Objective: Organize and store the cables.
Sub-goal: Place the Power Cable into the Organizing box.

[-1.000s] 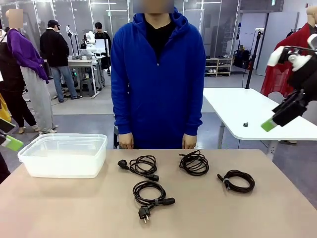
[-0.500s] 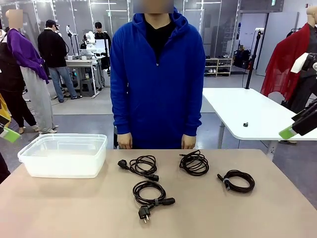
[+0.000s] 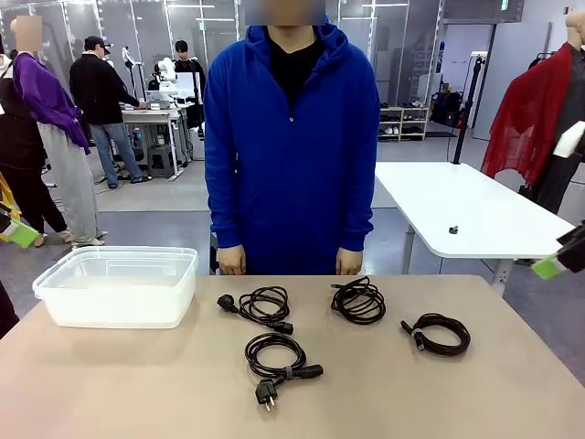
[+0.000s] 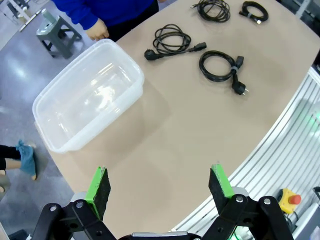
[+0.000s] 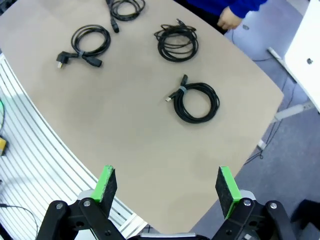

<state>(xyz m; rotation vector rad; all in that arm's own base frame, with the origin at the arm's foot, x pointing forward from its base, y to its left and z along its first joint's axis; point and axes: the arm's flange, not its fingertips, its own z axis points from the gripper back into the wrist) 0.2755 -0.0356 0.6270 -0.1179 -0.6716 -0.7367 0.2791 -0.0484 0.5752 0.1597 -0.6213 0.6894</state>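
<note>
Left claw and right claw hang released, gripping nothing, high above the counter; four coiled black cables lie apart beside a clear plastic bin.

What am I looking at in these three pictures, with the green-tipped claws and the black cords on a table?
This is a two-armed robot sharing a table with a person in a blue hoodie, who stands at the far side. The front picture looks across the table from between the arms. The other two come from a camera on each wrist, looking down along that arm's claw: the left gripper and the right gripper, black with green pads. Both are open, raised above the table, and hold nothing. On the table lie four coiled black cables: a far power cord and a near power cord, both with chunky plugs, then a slim middle cable and a slim right-hand cable. At the robot's left stands a clear plastic bin, empty.
</note>
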